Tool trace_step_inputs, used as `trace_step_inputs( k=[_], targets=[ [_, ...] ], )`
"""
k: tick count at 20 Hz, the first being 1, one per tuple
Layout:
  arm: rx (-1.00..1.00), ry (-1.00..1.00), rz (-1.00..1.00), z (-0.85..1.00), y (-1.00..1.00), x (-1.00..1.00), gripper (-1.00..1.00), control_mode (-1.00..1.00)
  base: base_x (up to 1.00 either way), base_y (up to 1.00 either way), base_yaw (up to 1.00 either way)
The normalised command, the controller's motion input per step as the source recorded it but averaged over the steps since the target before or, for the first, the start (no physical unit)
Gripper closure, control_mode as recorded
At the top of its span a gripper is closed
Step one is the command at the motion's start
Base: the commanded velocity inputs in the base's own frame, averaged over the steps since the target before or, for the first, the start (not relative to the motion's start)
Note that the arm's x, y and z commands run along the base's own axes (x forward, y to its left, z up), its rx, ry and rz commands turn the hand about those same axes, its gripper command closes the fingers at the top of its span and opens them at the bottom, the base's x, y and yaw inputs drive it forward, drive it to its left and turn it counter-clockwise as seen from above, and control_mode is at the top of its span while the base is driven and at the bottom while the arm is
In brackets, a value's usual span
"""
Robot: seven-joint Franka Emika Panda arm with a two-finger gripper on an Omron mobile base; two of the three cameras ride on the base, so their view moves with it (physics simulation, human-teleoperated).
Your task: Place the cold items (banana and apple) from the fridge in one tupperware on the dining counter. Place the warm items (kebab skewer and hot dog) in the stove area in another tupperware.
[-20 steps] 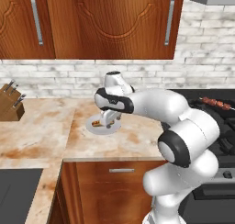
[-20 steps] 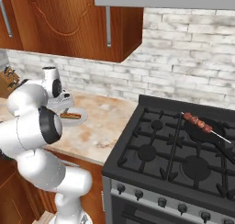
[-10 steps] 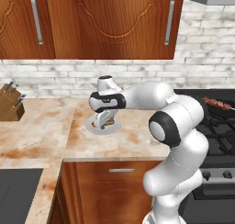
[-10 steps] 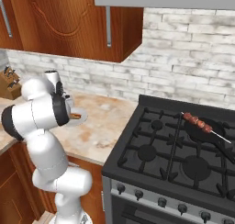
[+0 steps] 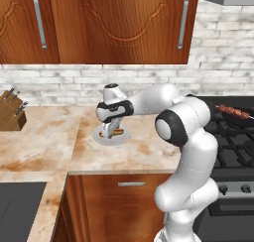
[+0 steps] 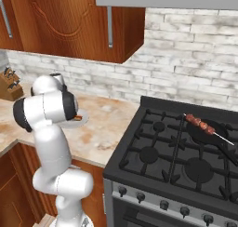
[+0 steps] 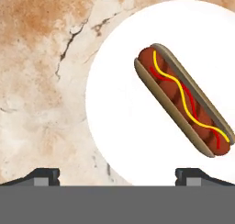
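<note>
The hot dog (image 7: 186,106), a tan bun with a sausage and yellow and red sauce lines, lies on a round white plate (image 7: 119,94) on the marbled counter left of the stove. My gripper (image 5: 108,132) hangs just above that plate, open, with its two fingertips (image 7: 44,175) spread wide and nothing between them; the hot dog (image 5: 116,132) lies off to the gripper's side. The kebab skewer (image 6: 201,124) rests over a dark pan on the black gas stove (image 6: 176,151). The kebab skewer (image 5: 233,110) sits far right of the hand.
A knife block (image 5: 11,115) stands at the counter's far left by the brick wall. Wooden wall cabinets (image 5: 114,23) hang above the counter. My own arm's elbow (image 5: 181,122) bulks between the plate and the stove.
The arm has moved so its elbow, still right of the plate, now stands higher and slightly closer to it. The hand has settled lower over the plate; the jaws stayed open and the hot dog has not moved.
</note>
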Motion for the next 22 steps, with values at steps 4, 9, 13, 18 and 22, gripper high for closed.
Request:
trace_step_inputs(
  k=[4,9,13,18,22],
  targets=[
    [0.00,-0.03,0.07,-0.31,0.02,0.42,-1.00,-1.00,0.00,0.00,0.00],
    [0.00,0.00,0.06,-0.36,0.01,0.47,-1.00,-1.00,0.00,0.00,0.00],
    [0.00,-0.02,0.09,-0.25,0.01,0.39,-1.00,-1.00,0.00,0.00,0.00],
    [0.00,-0.01,0.08,-0.22,0.02,0.31,-1.00,-1.00,0.00,0.00,0.00],
    [0.00,0.00,0.05,-0.32,0.07,0.24,-1.00,-1.00,0.00,0.00,0.00]
  ],
)
